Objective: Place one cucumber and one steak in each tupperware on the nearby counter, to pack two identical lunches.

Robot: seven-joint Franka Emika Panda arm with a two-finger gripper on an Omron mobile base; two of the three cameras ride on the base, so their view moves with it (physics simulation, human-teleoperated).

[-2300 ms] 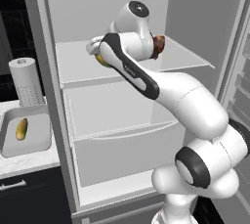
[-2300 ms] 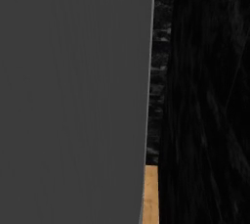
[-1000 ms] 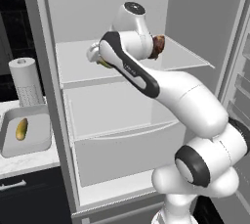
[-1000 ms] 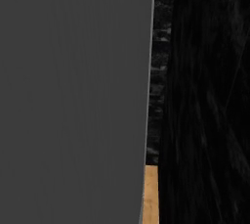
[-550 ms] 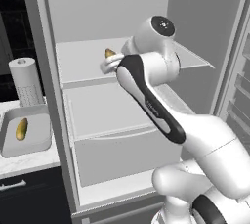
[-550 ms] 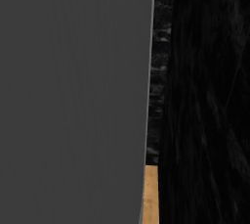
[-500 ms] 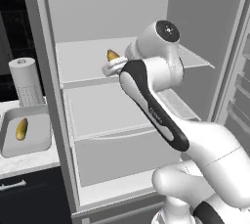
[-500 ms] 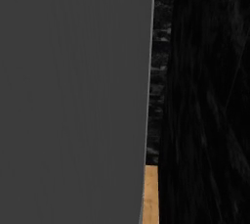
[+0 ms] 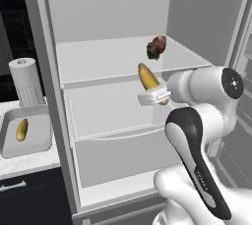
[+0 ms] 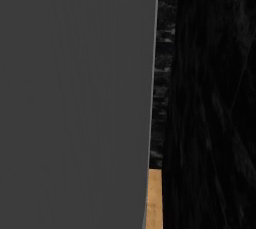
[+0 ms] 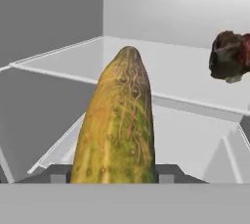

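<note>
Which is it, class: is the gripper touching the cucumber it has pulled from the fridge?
Touching. In the hand view the cucumber stands clamped in the gripper; the left base view shows it held off the shelf.

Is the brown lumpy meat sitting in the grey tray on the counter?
No, the steak lies on the upper fridge shelf, while the tupperware on the counter holds a cucumber.

I can read no text, label, brand, number or sign anywhere in my views. The only marking is a row of small pale characters down the dark band of my own arm (image 9: 199, 180), toward the lower right of the left base view, too small and blurred to make out.
</note>
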